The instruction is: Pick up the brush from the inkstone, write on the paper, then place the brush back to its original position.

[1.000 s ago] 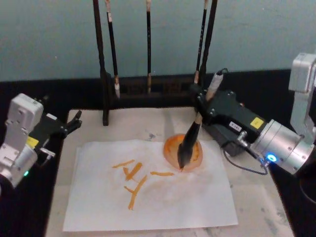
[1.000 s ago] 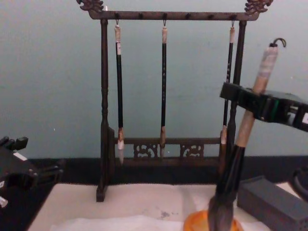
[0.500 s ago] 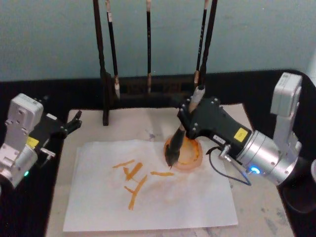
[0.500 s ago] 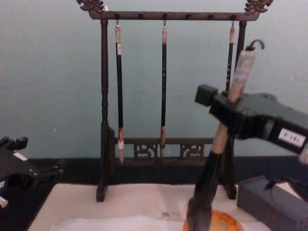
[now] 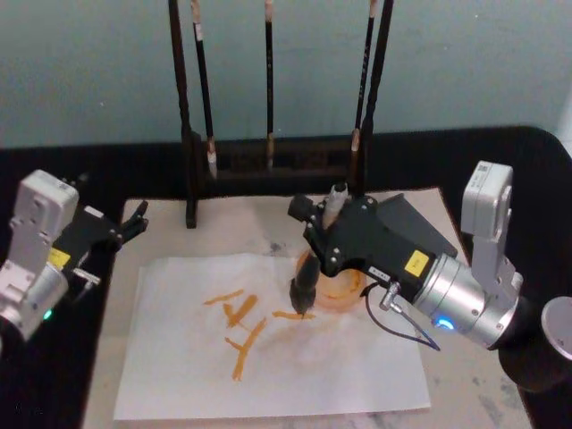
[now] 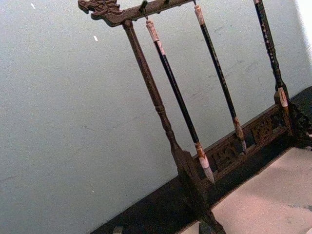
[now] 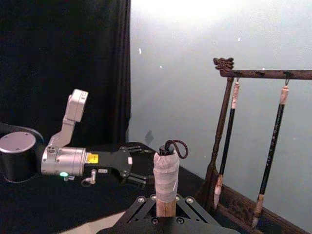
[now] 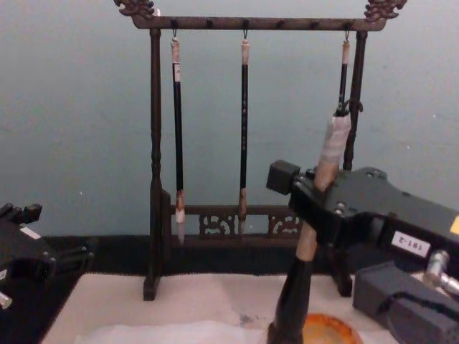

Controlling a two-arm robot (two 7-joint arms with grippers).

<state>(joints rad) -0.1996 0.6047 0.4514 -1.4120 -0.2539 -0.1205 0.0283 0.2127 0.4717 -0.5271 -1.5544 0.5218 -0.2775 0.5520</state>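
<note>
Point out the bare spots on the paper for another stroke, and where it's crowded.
Free: the paper's lower right, between the orange strokes and its right edge, and its lower left corner. Crowded: the upper right, where the right gripper holds the brush tip-down by the orange dish. The left gripper is parked far left.

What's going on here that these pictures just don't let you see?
Brush tip: chest view, cut off by the bottom edge.
Whether its tip touches the paper: head view, too small to tell.
Orange dish: head view, partly hidden behind the right gripper holding the brush.
Left gripper, parked left: chest view, body cut by the left edge.
</note>
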